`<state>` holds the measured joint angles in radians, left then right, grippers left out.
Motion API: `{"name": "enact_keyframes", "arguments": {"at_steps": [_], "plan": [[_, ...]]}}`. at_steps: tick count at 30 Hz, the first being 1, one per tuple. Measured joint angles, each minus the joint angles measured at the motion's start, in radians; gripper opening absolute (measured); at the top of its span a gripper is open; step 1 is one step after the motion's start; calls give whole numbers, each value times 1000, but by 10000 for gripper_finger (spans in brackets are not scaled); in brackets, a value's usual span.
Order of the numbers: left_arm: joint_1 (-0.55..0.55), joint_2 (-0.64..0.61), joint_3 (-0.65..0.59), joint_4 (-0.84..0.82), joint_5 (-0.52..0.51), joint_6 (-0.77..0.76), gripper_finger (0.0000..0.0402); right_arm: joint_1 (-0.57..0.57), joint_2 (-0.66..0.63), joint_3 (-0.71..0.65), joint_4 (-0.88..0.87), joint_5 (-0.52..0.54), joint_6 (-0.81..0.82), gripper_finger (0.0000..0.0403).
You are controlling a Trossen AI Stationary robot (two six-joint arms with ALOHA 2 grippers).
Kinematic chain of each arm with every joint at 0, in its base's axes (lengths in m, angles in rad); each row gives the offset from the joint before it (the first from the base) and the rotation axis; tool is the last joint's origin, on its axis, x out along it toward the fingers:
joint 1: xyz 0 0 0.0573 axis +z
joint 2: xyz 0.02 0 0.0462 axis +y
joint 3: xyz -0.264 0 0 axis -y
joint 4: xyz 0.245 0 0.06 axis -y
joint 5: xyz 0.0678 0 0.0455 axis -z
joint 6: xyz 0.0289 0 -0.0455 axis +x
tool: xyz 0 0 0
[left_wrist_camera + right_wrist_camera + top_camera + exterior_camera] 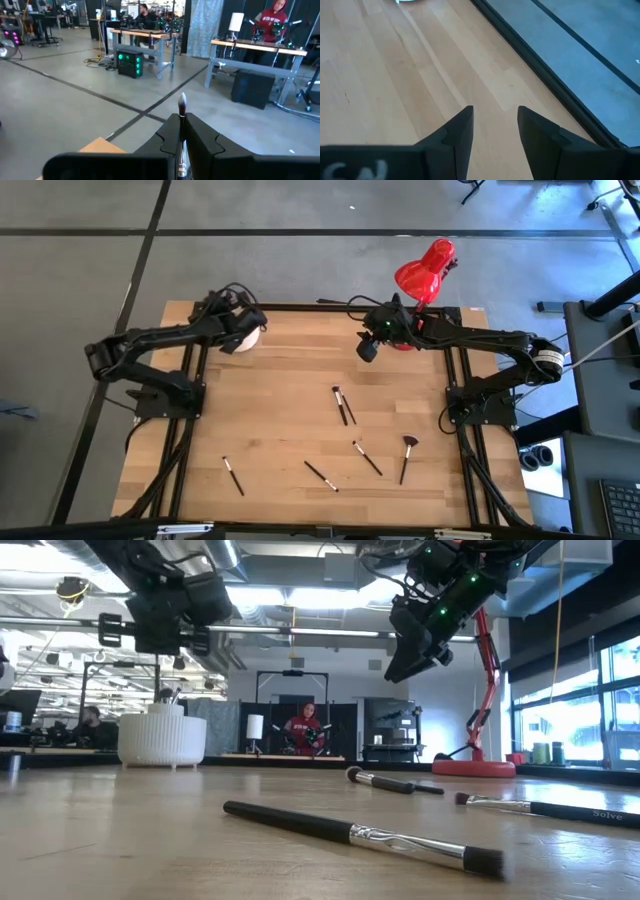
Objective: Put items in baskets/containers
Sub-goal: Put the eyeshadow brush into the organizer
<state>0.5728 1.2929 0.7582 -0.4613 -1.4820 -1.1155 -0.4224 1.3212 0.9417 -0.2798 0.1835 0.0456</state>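
A cream-white ribbed cup stands at the table's far left, and brushes poke up out of it. My left gripper hovers just above the cup, shut on one thin makeup brush. Several more brushes lie flat on the wood: a pair mid-table, one, a fan-headed one, one and one near the front. My right gripper hangs open over bare wood at the far right. My left gripper pinches the brush between its two fingers, with the brush lying along them. The silver ferrule sits in the gap and the dark bristle tip juts out past the fingertips. The fingers point about level, and the brush is clear of the table.
A red desk lamp stands at the far edge behind my right arm, its round base on the table. A black frame rail runs along the table's edge. People sit at benches in the room beyond.
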Motion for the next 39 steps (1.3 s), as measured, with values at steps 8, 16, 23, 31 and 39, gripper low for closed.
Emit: {"name": "enact_keyframes", "arguments": {"at_steps": [8, 16, 23, 31, 39], "plan": [[-1, 63, 0, 78, 10, 45, 29, 0, 0, 0, 0, 0, -2, 154], [0, 69, 0, 77, 11, 89, 52, 0, 0, 0, -1, 0, -2, 154], [-12, 45, 41, 69, 168, 226, 80, 0, 0, 0, -3, 0, -2, 154], [-84, -90, 110, -93, 1094, 696, 87, 0, 0, 0, -51, 0, 12, 154], [-297, -155, 110, -626, 1567, 269, 68, 7, 0, 0, -92, 0, 51, 154]]}}
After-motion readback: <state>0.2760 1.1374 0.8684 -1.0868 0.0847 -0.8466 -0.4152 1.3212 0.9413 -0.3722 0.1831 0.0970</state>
